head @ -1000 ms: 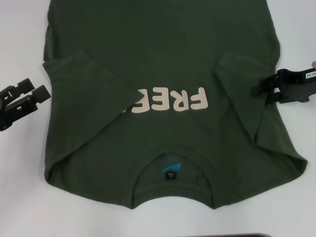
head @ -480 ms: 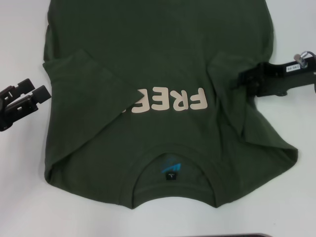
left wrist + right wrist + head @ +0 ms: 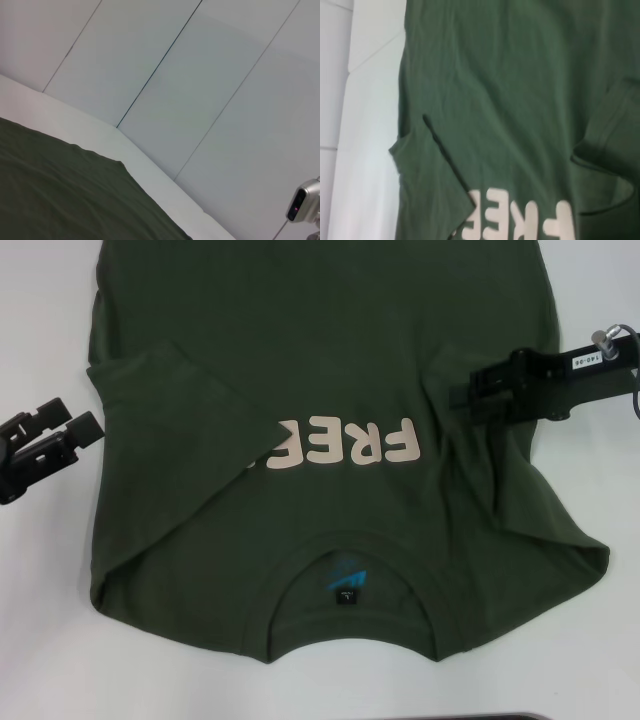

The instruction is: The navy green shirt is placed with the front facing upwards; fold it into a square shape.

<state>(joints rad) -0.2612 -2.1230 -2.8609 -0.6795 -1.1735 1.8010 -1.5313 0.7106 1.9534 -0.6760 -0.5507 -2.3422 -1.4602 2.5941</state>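
White tabletop (image 3: pixel 40 640) carries the navy green shirt (image 3: pixel 330 390), front up, collar nearest the robot, hem cut off at the far edge; left sleeve folded inward hides part of the lettering (image 3: pixel 345 443); left gripper (image 3: pixel 55 435) rests beside the shirt, fingers apart; right gripper (image 3: pixel 465 395) sits over the right sleeve, its grip impossible to tell.

A smooth white counter (image 3: pixel 40 640) carried a large dark olive-green cotton shirt (image 3: pixel 330 340), spread flat front-up with both short sleeves folded inward, cream "FREE" lettering (image 3: pixel 345 448) showing, its collar at the near edge.
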